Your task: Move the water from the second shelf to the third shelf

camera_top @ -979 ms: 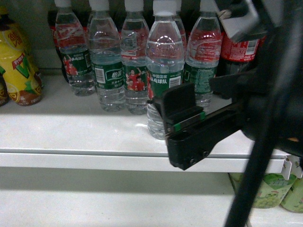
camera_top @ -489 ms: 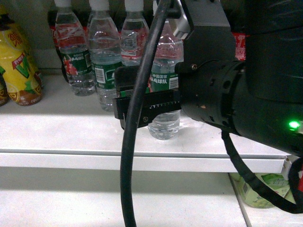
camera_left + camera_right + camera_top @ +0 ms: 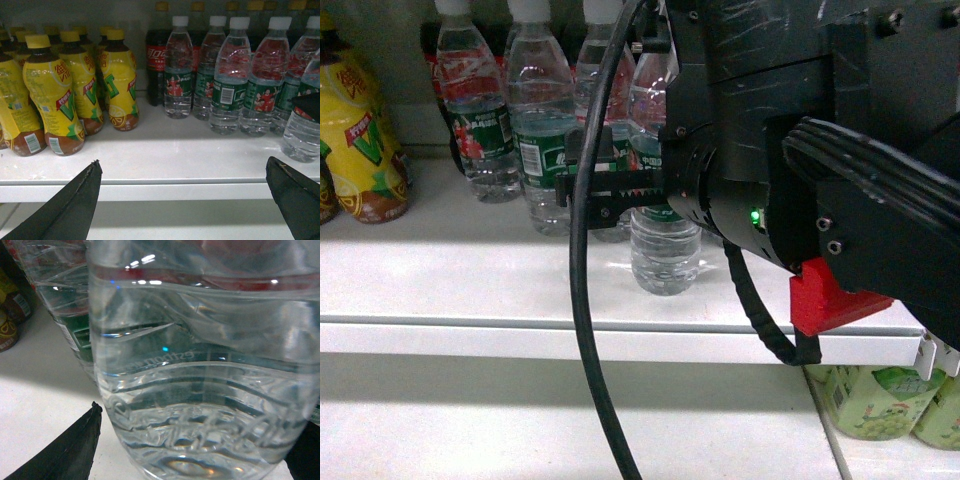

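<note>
The water (image 3: 665, 250) I am at is the front clear bottle, upright on the white shelf (image 3: 470, 285), ahead of a row of like bottles (image 3: 540, 130). My right gripper (image 3: 640, 190) is open and straddles it at label height. One black finger (image 3: 590, 160) shows left of the bottle; the other is hidden. In the right wrist view the water (image 3: 200, 365) fills the space between the spread fingers of the right gripper (image 3: 195, 415). My left gripper (image 3: 182, 162) is open and holds nothing, in front of the shelf edge; the same water (image 3: 300, 137) stands at its far right.
Yellow juice bottles (image 3: 50, 100) crowd the shelf's left side, with cola bottles (image 3: 157, 55) behind the row of water bottles (image 3: 227, 80). Green cups (image 3: 880, 400) stand on the shelf below. My right arm's black cable (image 3: 585, 320) hangs across the middle of the head view.
My right arm has swung in from the right and now blocks much of the head view. Its gripper has moved left and up around the front water bottle, which has stayed put.
</note>
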Motion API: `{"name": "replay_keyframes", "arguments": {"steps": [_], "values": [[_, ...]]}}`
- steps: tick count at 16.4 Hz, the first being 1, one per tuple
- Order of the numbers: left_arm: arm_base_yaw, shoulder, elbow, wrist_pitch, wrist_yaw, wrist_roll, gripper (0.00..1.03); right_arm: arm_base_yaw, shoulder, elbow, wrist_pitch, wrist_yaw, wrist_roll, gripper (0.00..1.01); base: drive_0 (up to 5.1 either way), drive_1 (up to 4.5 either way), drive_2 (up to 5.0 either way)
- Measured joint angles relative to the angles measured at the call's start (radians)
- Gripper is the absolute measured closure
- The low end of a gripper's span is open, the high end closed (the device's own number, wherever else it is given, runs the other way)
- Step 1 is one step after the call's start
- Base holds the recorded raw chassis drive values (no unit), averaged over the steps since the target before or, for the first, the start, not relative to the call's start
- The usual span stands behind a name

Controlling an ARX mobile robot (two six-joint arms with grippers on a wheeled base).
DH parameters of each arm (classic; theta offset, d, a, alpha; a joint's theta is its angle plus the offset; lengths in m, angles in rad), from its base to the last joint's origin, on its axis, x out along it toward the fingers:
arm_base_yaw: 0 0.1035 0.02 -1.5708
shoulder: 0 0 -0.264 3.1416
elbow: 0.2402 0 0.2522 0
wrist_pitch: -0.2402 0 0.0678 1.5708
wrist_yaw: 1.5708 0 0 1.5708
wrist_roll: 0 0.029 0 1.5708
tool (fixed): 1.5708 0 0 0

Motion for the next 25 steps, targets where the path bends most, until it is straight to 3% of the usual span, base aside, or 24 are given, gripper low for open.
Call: {"name": "replay_keyframes", "arguments": {"steps": [2, 3, 7, 9, 12, 15, 20, 22, 25], "values": [[0.000, 0.000, 0.000, 0.000, 0.000, 0.000, 0.05, 0.000, 0.022, 0.021, -0.005, 0.018, 0.000, 0.03, 0.0, 0.00, 0.0], [0.000, 0.000, 0.000, 0.000, 0.000, 0.000, 0.05, 0.000, 0.027, 0.023, -0.003, 0.026, 0.000, 0.09, 0.0, 0.00, 0.0], [0.000, 0.000, 0.000, 0.000, 0.000, 0.000, 0.05, 0.001, 0.022, 0.004, 0.030, 0.028, 0.002, 0.50, 0.0, 0.00, 0.0], [0.000, 0.000, 0.000, 0.000, 0.000, 0.000, 0.05, 0.002, -0.027, -0.060, 0.056, 0.004, 0.007, 0.59, 0.0, 0.00, 0.0], [0.000, 0.000, 0.000, 0.000, 0.000, 0.000, 0.05, 0.006, -0.148, -0.215, 0.085, -0.078, -0.003, 0.60, 0.0, 0.00, 0.0], [0.000, 0.000, 0.000, 0.000, 0.000, 0.000, 0.05, -0.027, -0.295, -0.377, 0.090, -0.113, -0.036, 0.61, 0.0, 0.00, 0.0], [0.000, 0.000, 0.000, 0.000, 0.000, 0.000, 0.05, -0.168, -0.585, -0.605, 0.097, -0.081, -0.081, 0.61, 0.0, 0.00, 0.0], [0.000, 0.000, 0.000, 0.000, 0.000, 0.000, 0.05, -0.219, -0.708, -0.676, 0.060, -0.084, -0.089, 0.61, 0.0, 0.00, 0.0], [0.000, 0.000, 0.000, 0.000, 0.000, 0.000, 0.05, -0.277, -0.896, -0.754, -0.011, -0.058, -0.129, 0.61, 0.0, 0.00, 0.0]]}}
